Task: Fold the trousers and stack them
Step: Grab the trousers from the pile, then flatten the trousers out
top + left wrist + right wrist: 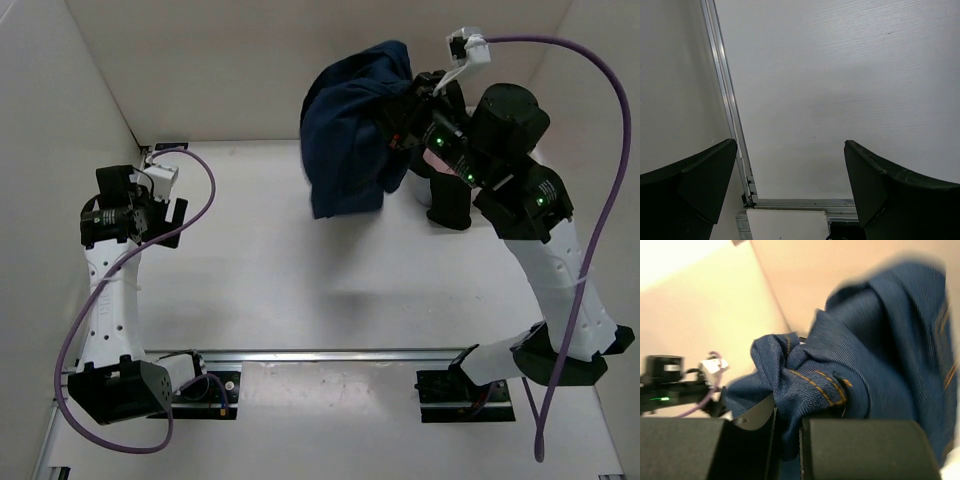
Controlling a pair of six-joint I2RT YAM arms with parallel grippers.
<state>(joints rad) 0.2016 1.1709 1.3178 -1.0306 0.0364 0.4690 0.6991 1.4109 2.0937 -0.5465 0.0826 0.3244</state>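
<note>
The task looks barely begun. Left of the trousers (350, 130) the white desk (280, 280) shows no folded garment and no pile to stack on. The trousers themselves are one crumpled bundle of dark navy denim, gathered at the top and hanging loose below, with no crease or lay that reads as a fold. They seem to hang clear of the desk, though the top view does not settle whether the lowest edge touches it. By my reckoning everything remains: spreading the cloth flat, folding it, and placing it.

The left claw (172, 222) sits well to the left of the trousers and apart from them. In its wrist view the left claw (790, 150) stands wide, the two dark fingers (700, 175) far apart with only bare desk between them; it holds nothing and touches nothing.

The right claw (405, 125) is at the right edge of the trousers, raised and half buried in the cloth. Its wrist view shows the right claw (788, 435) nearly closed, a fold of the trousers (875, 350) with orange stitching pinched in the narrow gap between its fingers (860, 445), the rest of the denim billowing above.
</note>
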